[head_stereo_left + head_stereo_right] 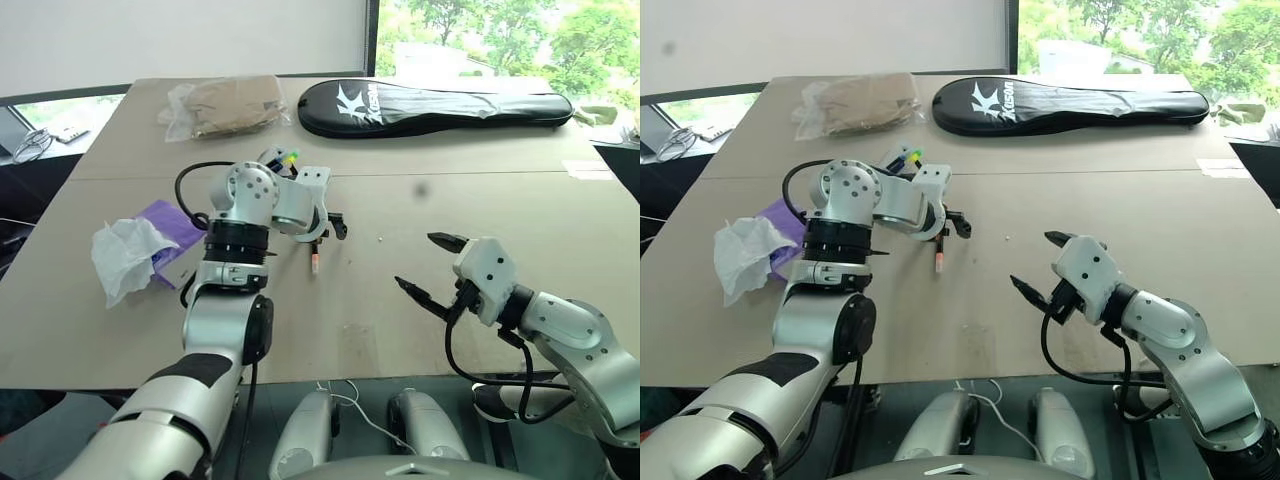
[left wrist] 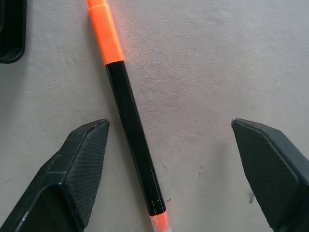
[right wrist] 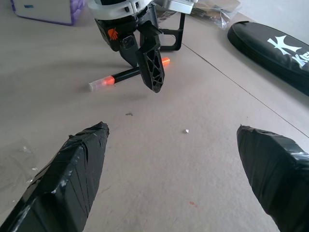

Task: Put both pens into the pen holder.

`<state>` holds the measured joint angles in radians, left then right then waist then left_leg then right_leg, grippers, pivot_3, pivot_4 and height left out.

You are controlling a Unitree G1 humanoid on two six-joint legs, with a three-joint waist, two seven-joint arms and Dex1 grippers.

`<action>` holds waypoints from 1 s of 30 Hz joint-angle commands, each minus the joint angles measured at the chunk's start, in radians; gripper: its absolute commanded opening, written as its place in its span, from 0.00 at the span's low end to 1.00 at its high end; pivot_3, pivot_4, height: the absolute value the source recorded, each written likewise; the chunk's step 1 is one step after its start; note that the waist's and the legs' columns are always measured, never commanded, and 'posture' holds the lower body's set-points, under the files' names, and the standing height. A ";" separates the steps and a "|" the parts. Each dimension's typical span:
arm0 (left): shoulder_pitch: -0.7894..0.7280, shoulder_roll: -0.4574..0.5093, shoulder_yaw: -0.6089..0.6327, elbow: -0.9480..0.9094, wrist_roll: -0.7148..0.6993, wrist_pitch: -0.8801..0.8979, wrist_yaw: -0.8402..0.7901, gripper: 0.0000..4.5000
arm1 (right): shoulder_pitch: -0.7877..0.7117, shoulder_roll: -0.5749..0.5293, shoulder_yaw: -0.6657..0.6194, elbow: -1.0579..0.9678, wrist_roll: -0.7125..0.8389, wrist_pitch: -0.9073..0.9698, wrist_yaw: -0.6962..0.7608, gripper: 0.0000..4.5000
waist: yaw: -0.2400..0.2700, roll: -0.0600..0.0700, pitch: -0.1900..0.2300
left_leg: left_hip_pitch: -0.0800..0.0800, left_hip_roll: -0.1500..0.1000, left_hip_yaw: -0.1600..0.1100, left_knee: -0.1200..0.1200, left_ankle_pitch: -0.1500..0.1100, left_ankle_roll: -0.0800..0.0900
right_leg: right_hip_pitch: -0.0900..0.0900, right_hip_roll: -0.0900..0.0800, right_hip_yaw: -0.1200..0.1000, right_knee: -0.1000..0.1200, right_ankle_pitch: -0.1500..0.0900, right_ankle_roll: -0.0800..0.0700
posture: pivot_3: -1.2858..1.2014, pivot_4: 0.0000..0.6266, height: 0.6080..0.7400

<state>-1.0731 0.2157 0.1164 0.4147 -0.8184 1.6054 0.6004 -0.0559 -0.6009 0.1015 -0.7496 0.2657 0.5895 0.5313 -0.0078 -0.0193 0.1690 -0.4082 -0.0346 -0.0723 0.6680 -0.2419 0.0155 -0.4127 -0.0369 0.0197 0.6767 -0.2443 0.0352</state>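
The slim black plastic pen with orange ends [image 2: 130,130] lies flat on the counter [image 1: 420,300], light, stiff, slippery; my left jaws straddle its black barrel, apart, my right jaws wide apart too.

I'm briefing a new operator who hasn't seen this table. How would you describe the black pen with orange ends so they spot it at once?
Start at the tan table and find the purple tissue box on its left side. Just right of it the left hand hangs open, and the pen lies flat between its fingers. It is a slim black stick with orange at both ends.
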 commanded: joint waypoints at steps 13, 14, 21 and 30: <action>0.162 0.279 -0.211 -0.354 -0.373 0.009 -0.491 0.00 | -0.020 0.153 -0.103 -0.062 0.223 0.240 -0.098 1.00 | -0.005 0.001 0.000 | 0.000 0.001 -0.001 -0.001 0.000 -0.001 | 0.000 -0.001 0.003 0.000 0.000 0.000 | 0.52 0.24 1.00; 0.192 0.307 -0.195 -0.433 -0.365 -0.006 -0.554 0.00 | -0.034 0.186 -0.121 -0.055 0.271 0.278 -0.112 1.00 | -0.005 0.001 0.000 | -0.002 0.001 -0.001 -0.001 0.000 -0.001 | -0.002 -0.001 0.003 0.000 0.000 0.000 | 0.52 0.24 1.00; 0.371 0.432 -0.209 -0.745 -0.194 -0.412 -1.011 0.00 | -0.120 0.348 -0.211 0.009 0.512 0.451 -0.215 1.00 | 0.000 0.002 0.001 | -0.001 0.001 0.000 -0.003 0.000 -0.001 | -0.001 -0.001 0.004 -0.001 -0.001 -0.001 | 0.52 0.24 1.00; 0.470 0.430 -0.267 -0.812 0.031 -0.701 -1.224 0.00 | -0.247 0.412 -0.309 0.100 0.803 0.522 -0.348 1.00 | -0.005 0.003 0.001 | -0.002 0.001 0.000 -0.003 -0.001 0.003 | -0.001 0.000 0.003 -0.004 0.000 -0.001 | 0.52 0.24 1.00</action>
<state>-0.6014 0.6433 -0.1638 -0.3746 -0.8077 0.9524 -0.5882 -0.2860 -0.1885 -0.1888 -0.6394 1.0109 1.1111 0.2033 -0.0129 -0.0166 0.1699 -0.4104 -0.0333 -0.0726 0.6651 -0.2437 0.0189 -0.4139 -0.0361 0.0230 0.6730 -0.2447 0.0344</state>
